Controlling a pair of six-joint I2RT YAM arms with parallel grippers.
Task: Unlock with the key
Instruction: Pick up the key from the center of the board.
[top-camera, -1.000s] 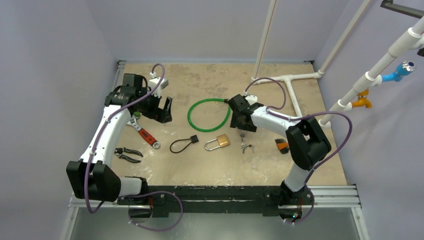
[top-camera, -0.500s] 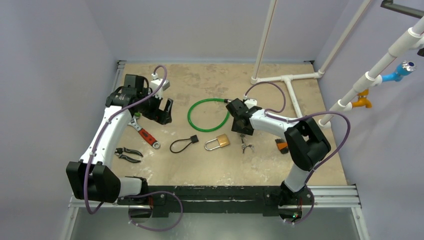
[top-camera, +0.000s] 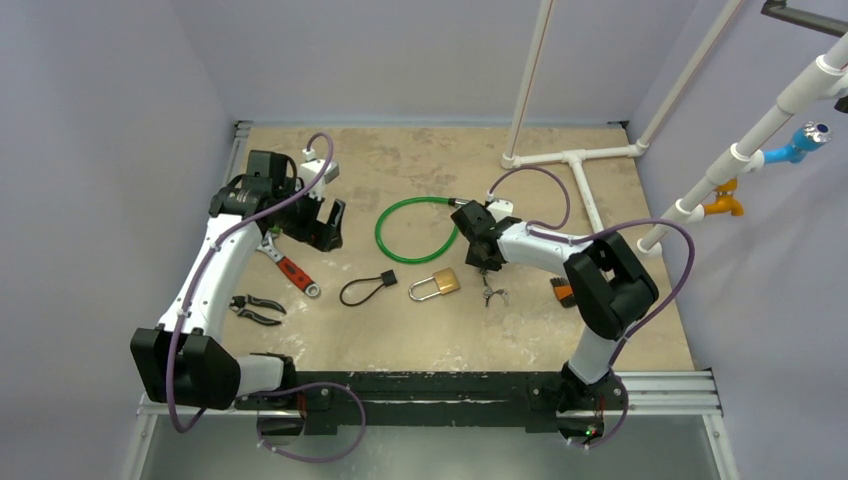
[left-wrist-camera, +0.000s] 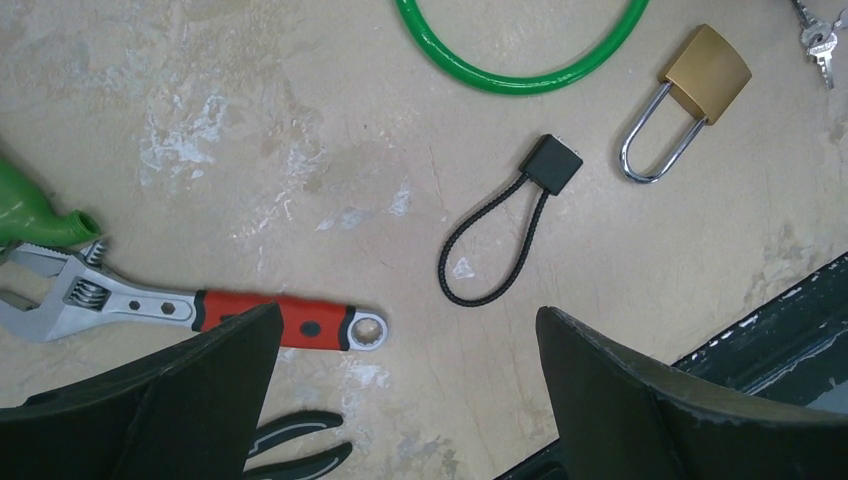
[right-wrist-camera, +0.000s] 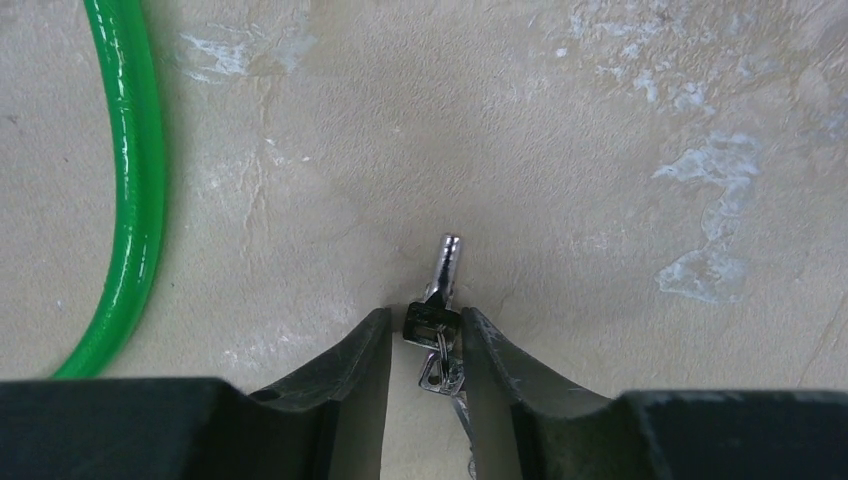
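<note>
Gripping the key (right-wrist-camera: 441, 285) by its head: right gripper (right-wrist-camera: 425, 330), fingers pinched tight on it, blade pointing away from the wrist. Key ring (right-wrist-camera: 437, 370) sits between the fingers. Brass padlock (top-camera: 436, 286) lies flat on the table (top-camera: 420, 330), shackle closed, just left of the key in the top view, not touching it. Left gripper (left-wrist-camera: 405, 320) is well left of the padlock, fingers spread wide, nothing held, above the red-handled wrench (left-wrist-camera: 310, 325)

A red-handled wrench (left-wrist-camera: 200, 310) lies near black pliers (top-camera: 257, 309). A black cord loop (left-wrist-camera: 552, 164) lies apart from a green cable ring (left-wrist-camera: 520, 82)
</note>
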